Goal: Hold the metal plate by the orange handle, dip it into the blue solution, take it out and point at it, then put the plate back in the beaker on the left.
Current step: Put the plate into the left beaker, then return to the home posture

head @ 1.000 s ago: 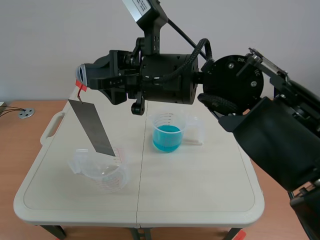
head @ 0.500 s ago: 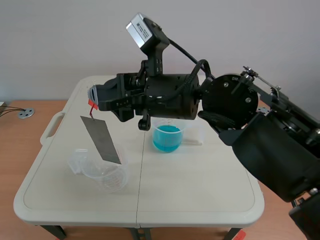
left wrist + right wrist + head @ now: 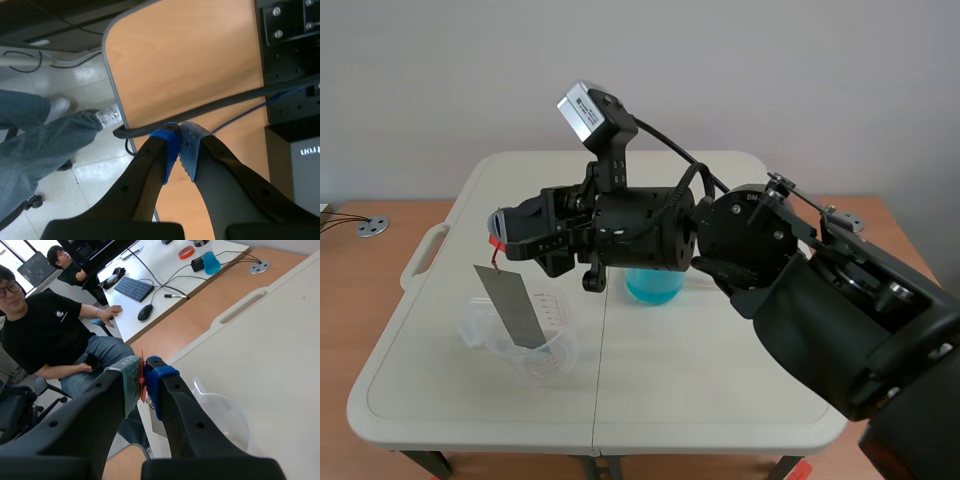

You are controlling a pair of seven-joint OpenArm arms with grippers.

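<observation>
Two beakers stand on the counter (image 3: pixel 720 400). Toward its front left corner, the empty beaker (image 3: pixel 525 345) holds the lower end of the one tilted metal plate (image 3: pixel 510 305). The right tool (image 3: pixel 498 232) pinches its orange handle (image 3: pixel 496 243). Farther back, mid-counter, stands the beaker of blue solution (image 3: pixel 650 283). The left tool (image 3: pixel 179 135) is closed on nothing.

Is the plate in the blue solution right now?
No. The plate hangs from the right gripper at the clear beaker, well apart from the blue solution.
</observation>
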